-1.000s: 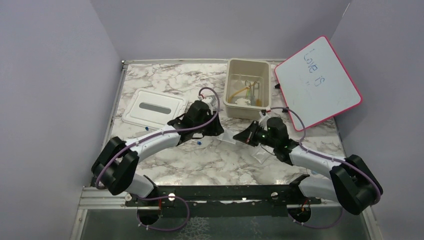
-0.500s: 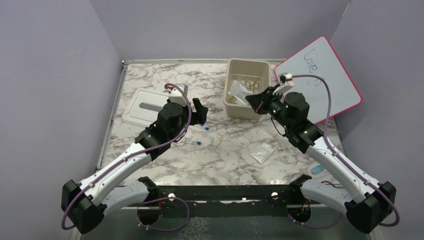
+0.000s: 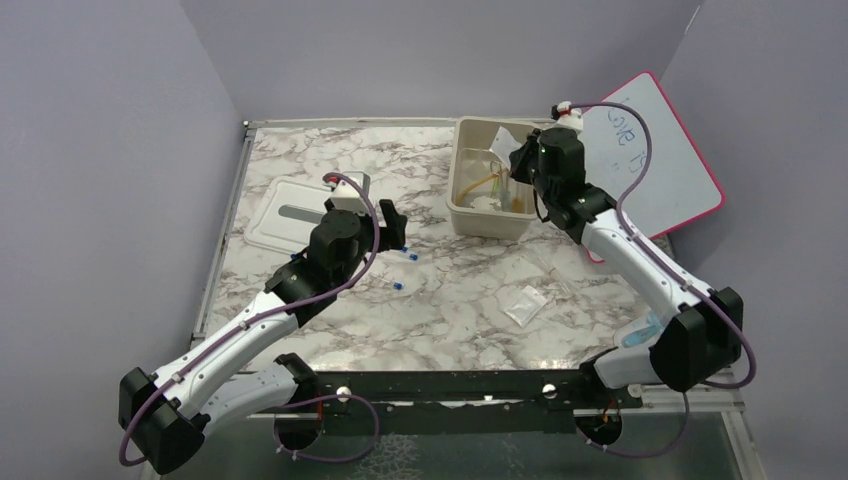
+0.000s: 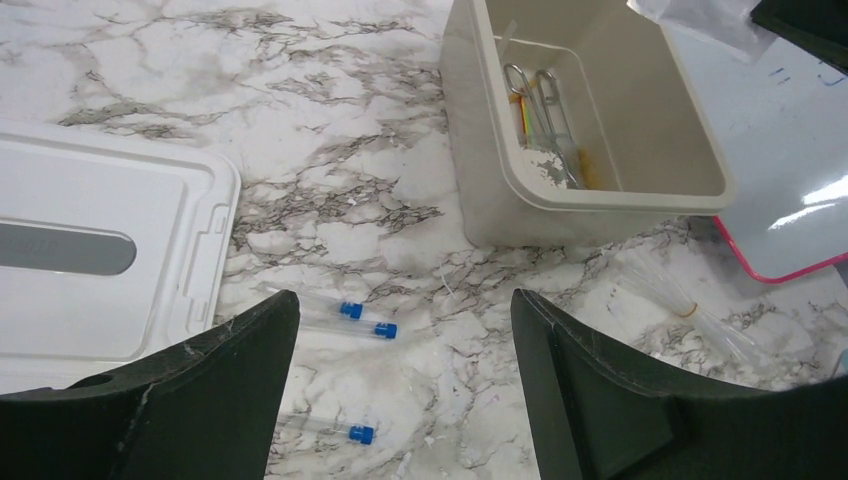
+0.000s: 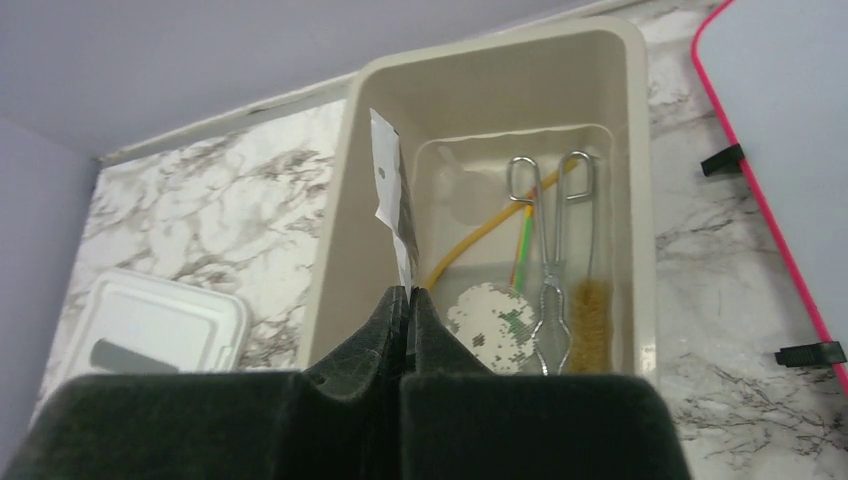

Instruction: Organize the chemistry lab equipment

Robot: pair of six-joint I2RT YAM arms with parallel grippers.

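Observation:
My right gripper (image 3: 519, 157) is shut on a clear plastic packet (image 5: 392, 195) and holds it over the beige tub (image 3: 493, 218). The tub holds an amber rubber tube (image 5: 480, 235), metal tongs (image 5: 555, 260), a brush (image 5: 592, 320), coloured sticks (image 5: 522, 250) and a bagged round dish (image 5: 488, 312). My left gripper (image 4: 405, 320) is open and empty above the table. Three blue-capped clear tubes lie below it, two side by side (image 4: 335, 310) and one nearer (image 4: 335, 430). Another packet (image 3: 524, 303) lies on the table.
The white lid (image 3: 300, 215) lies flat at the left. The pink-framed whiteboard (image 3: 660, 170) leans at the right, beside the tub. A thin clear bag with a yellow band (image 4: 680, 305) lies in front of the tub. A small blue thing (image 3: 640, 330) lies by the right arm's base.
My right gripper has risen from the table with the packet and moved back over the tub. My left gripper has risen and moved left, away from the tub's front.

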